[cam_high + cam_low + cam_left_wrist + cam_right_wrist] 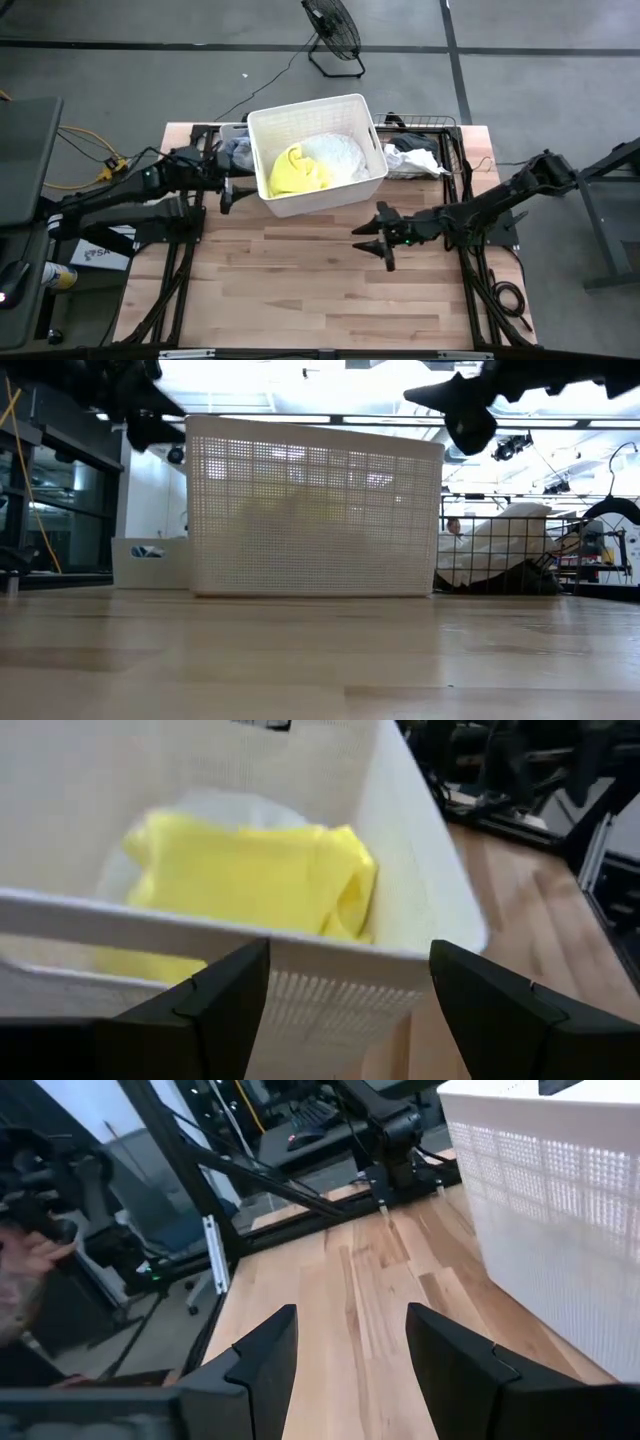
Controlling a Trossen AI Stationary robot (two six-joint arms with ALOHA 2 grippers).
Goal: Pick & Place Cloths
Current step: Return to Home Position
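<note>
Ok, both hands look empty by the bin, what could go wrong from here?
Left hand, open, sits close beside the white bin's side wall; a swing could catch the rim and drag it. Right hand hangs open over the table; behind its arm, the white cloth draping over the wire basket's edge might snag.

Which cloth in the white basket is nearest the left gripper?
The yellow cloth. It lies on the side of the basket facing the left gripper; the white cloth sits beyond it.
</note>
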